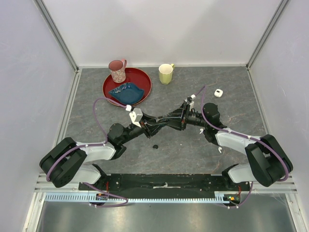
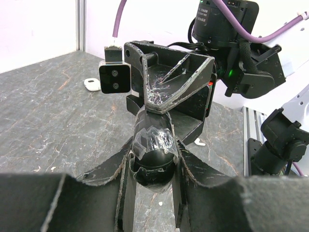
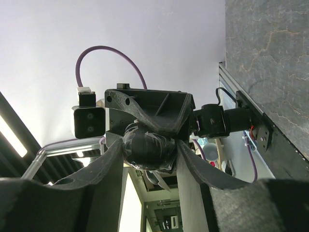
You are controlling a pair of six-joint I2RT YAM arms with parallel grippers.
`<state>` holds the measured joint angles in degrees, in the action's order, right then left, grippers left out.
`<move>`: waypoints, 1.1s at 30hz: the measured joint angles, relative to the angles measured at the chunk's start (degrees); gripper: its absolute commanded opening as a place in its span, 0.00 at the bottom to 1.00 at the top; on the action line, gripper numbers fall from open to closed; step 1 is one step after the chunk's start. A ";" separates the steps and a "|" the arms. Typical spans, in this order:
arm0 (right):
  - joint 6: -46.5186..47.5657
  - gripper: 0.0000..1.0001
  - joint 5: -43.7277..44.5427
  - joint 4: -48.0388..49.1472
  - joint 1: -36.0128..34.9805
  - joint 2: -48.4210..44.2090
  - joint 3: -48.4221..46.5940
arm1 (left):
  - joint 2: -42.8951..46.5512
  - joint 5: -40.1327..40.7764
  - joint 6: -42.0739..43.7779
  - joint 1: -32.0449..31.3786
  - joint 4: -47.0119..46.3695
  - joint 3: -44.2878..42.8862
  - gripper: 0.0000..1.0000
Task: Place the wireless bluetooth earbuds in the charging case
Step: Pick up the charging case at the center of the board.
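Both claws meet over counter (image 1: 183,154), near side of yellow mug (image 1: 166,73). L claw (image 2: 154,155) clamped on dark taped lump (image 2: 153,140); R claw (image 3: 148,151) pinching same lump from opp. side. Case (image 1: 218,93) flat on counter, right of mug, beyond R claw, so R arm nearer. Likely earbud (image 1: 220,150): white speck far nearer than mug; axis can't tell. L wrist cam shows case + speck, R wrist cam neither.

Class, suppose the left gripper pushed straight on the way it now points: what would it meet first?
The left gripper already clamps a dark taped object. Directly beyond it stands the right gripper, facing it head-on, so that comes first. The gap between them is hard to judge.
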<state>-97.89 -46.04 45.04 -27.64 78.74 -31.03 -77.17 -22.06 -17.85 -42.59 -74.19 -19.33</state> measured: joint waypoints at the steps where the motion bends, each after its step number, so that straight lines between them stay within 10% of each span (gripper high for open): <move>1: 0.00 0.08 0.00 0.17 0.00 0.00 0.09 | -0.02 0.00 0.00 0.00 0.02 0.00 0.13; 9: -0.02 0.07 0.04 0.39 0.00 0.00 0.24 | -0.02 0.04 -0.02 -0.02 0.07 0.00 0.49; 33: 0.00 0.07 0.48 0.39 0.00 0.63 0.35 | -0.02 1.05 -0.02 -0.04 0.07 -0.02 0.38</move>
<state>-97.89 -45.56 45.43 -27.64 79.37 -30.68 -77.19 -21.02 -17.87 -42.63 -74.13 -19.35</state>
